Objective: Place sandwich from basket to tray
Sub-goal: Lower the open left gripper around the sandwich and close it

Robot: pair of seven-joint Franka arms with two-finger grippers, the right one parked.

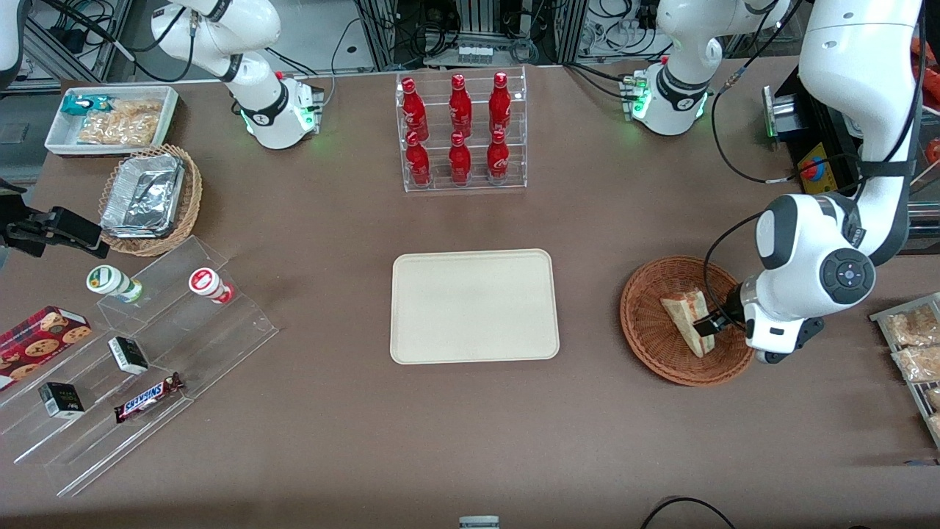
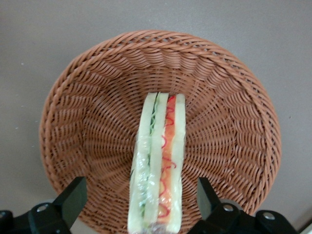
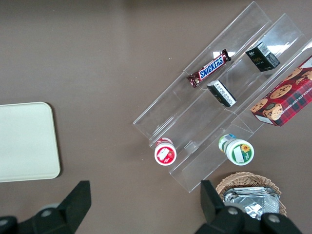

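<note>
**A:** The sandwich (image 2: 158, 163) sits in the round brown basket (image 2: 87, 97). It stands up on its edge, so you can see the red and green stripes of filling. Is it heavy?

**B:** I think it is light. It looks soft too, because it is bread with filling in a clear wrap. A hard squeeze would likely squash it.

**A:** Is the wrap slippery?

**B:** It may be. Shiny wrap can slide.

**A:** Where is the gripper (image 2: 141, 207)?

**B:** It hangs over the basket, not yet down at the sandwich. Its fingers (image 2: 73, 197) are spread wide above the sandwich. They are not touching it, so it holds nothing.

**A:** Where should it take hold?

**B:** On the two flat bread sides, near the thick end, with a soft pinch.

**A:** And the tray (image 1: 474, 305)?

**B:** It lies flat in the middle of the table, well apart from the basket, toward the parked arm's end. Nothing is on it.
</note>
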